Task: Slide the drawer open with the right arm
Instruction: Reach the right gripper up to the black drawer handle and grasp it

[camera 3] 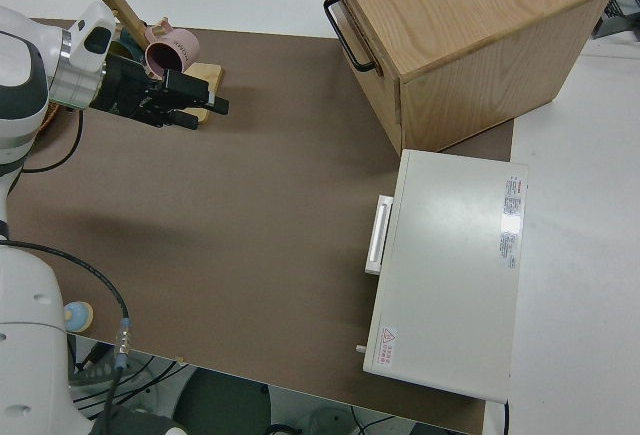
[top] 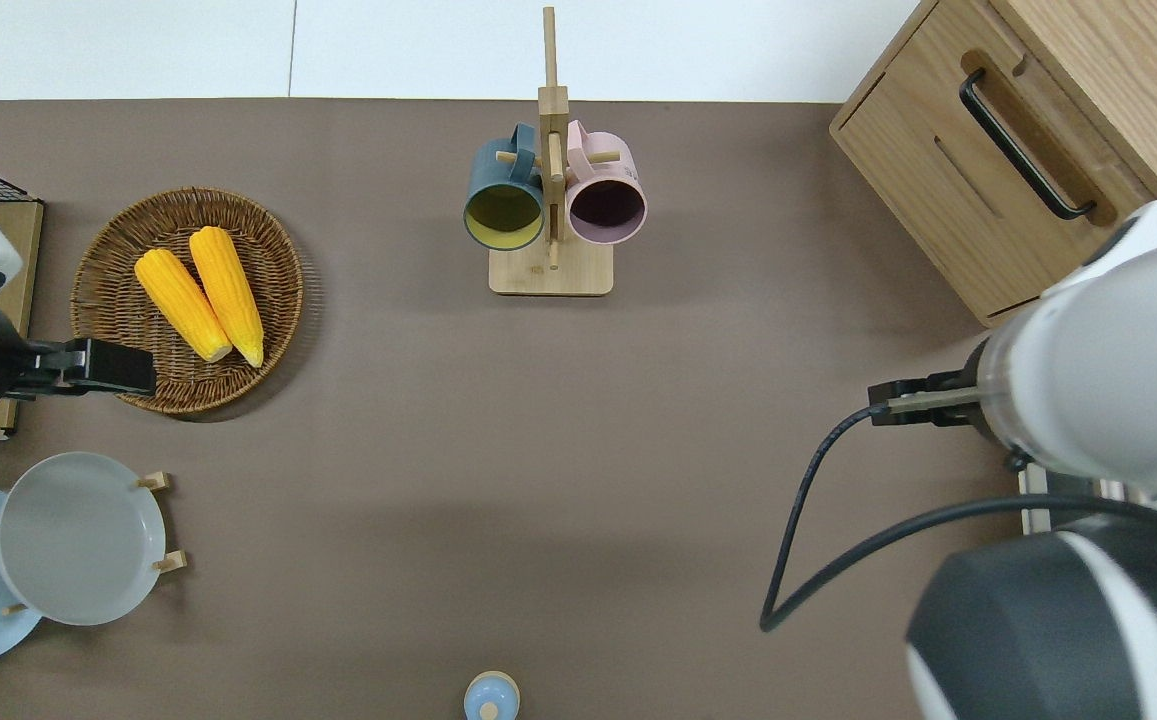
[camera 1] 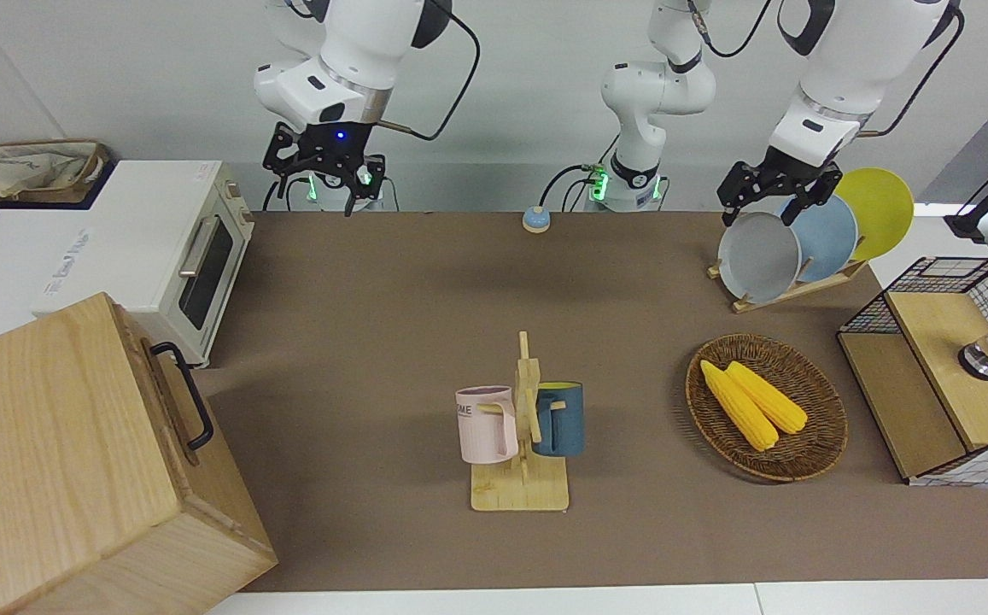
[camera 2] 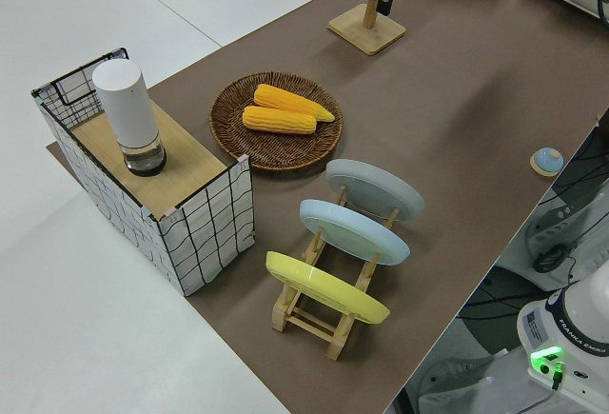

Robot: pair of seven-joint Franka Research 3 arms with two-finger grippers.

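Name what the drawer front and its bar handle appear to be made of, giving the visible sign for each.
The drawer looks like light unfinished or matt wood, with visible grain. Its handle looks like black-coated metal: thin, smooth, uniformly dark, though painted plastic cannot be excluded.

A robotics lab staged as a kitchen: two white arms bolted at a brown counter (camera 1: 391, 282) holding a toaster oven (camera 1: 171, 256), plate rack (camera 1: 788, 286) and mug stand (camera 1: 521, 427).

The front camera faces the robots across the tabletop (camera 1: 391, 282), taking in its whole width; the overhead camera looks straight down, arms entering from the left and right; the left side camera sits raised at the left arm's end, looking diagonally along; the right side camera looks down beside the right arm; all four show the mug rack (top: 550, 200).
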